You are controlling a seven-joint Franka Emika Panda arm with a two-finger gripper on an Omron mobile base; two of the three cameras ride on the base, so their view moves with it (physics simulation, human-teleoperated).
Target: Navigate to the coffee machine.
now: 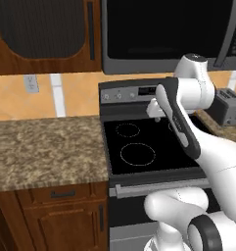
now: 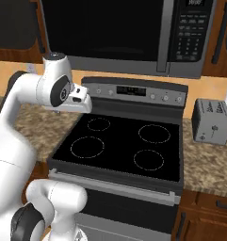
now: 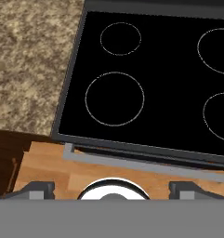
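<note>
Stove [image 2: 119, 146] at frame centre, toaster [image 2: 211, 121] at right; coffee machine unsighted. Step: searching. Next: drive base onward. Gripper [image 3: 112, 188] fingers spread, empty.

speckled brown granite counter [image 1: 41, 147] runs left of the stove [image 1: 139, 147], flush against its edge, on wooden cabinets [image 1: 60, 215] with dark handles. that left stretch is bare stone. stove has a black glass top with four ring-marked burners [image 2: 119, 141] and nothing sitting on it. the counter picks up again right of the stove [image 2: 204, 164]; a small grey slot toaster [image 2: 211, 121] stands upright on it, near the back wall, just beside the stove's right edge. the hand view looks down on the same cooktop [image 3: 146, 79], counter at its left [image 3: 29, 60], wood floor [image 3: 62, 172] below the front edge.
</note>
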